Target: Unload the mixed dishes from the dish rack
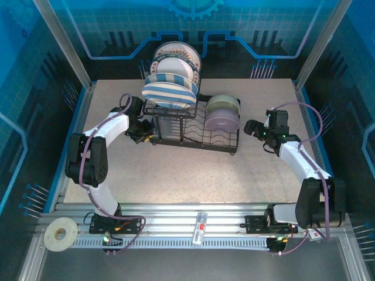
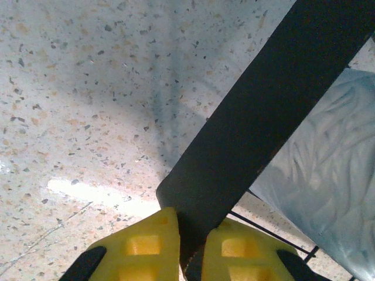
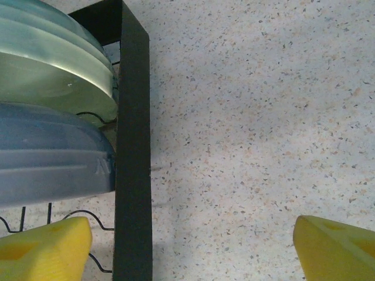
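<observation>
Step in hand: start of moving the rack, by my judgement; every dish sits in the dish rack and none is gripped.
Dish rack position: centre-rear of the table, raised tier toward the left arm.
Raised tier load: striped plates in front, white plate with patterned rim behind them, all on edge.
Lower tray load: green bowl and lavender bowl, on edge side by side at the end nearest the right arm.
Tumbler: clear ribbed glass inside the rack, just behind the flat black end bar, as seen from the left wrist.
Left end effector: clenched on the black end bar of the rack, yellow fingers pressed to either face; it appears to steady the frame.
Right end effector: released, fingers spread wide; one finger sits over the rack wires below the lavender bowl, the other over bare table, the end bar between them.
Next move calls for: shifting the right end effector inward so the spread fingers straddle the rack's end bar, then closing while the left pulls the rack toward the left.
</observation>
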